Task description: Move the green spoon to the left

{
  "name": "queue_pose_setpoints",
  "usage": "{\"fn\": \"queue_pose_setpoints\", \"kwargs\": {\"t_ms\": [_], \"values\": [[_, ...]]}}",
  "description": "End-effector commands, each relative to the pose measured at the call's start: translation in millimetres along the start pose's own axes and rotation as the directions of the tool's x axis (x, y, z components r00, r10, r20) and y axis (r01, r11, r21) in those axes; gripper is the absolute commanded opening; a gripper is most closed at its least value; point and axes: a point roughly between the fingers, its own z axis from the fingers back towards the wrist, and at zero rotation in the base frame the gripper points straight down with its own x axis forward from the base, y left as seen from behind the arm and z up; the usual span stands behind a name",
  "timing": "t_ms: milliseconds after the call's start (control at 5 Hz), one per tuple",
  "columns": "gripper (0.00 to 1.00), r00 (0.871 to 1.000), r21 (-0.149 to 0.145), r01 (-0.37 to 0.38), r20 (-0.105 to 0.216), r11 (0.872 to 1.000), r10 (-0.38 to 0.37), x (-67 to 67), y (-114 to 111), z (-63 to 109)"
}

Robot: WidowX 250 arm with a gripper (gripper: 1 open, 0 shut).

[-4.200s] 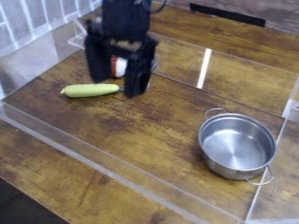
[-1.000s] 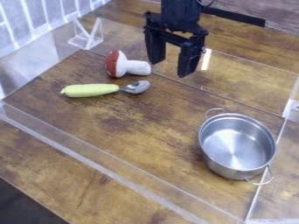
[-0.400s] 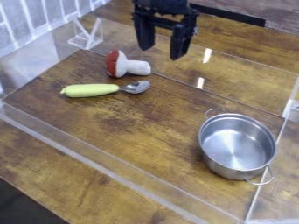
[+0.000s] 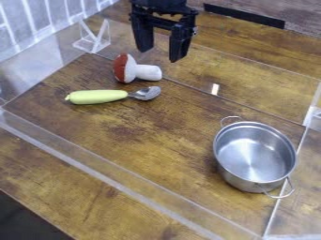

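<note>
We find the gripper [image 4: 162, 41] hanging above the far part of the wooden table [image 4: 138, 141], pointing down with its two dark fingers [image 4: 145, 36] spread apart and nothing between them. Just below and in front of it lies a toy mushroom [image 4: 133, 68], red cap to the left, white stem to the right. Nearer the camera, the green spoon [image 4: 111, 95] lies flat on the table, handle to the left, silver bowl to the right, near the mushroom. A steel pot [image 4: 256, 156] stands well apart at the right.
</note>
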Motion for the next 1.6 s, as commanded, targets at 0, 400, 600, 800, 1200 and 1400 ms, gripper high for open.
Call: {"fn": "queue_pose_setpoints", "kwargs": {"t_ms": [0, 400, 600, 800, 1200, 1400], "values": [[1.0, 0.999, 0.012, -0.028, 0.031, 1.0, 0.027, 2.6, 7.5, 7.4], [1.0, 1.0, 0.016, 0.007, -0.011, 1.0, -0.006, 6.2, 21.2, -11.8], [1.0, 0.998, 0.018, 0.057, -0.02, 0.998, -0.057, 10.6, 34.8, -16.7], [0.0, 0.994, 0.018, 0.109, -0.029, 0.994, -0.109, 13.0, 45.9, -21.2], [1.0, 0.998, -0.008, 0.066, -0.011, 0.998, -0.066, 16.2, 49.4, -11.9], [1.0, 0.999, -0.026, 0.048, 0.001, 0.998, -0.048, 11.2, 41.7, -0.1]]}}
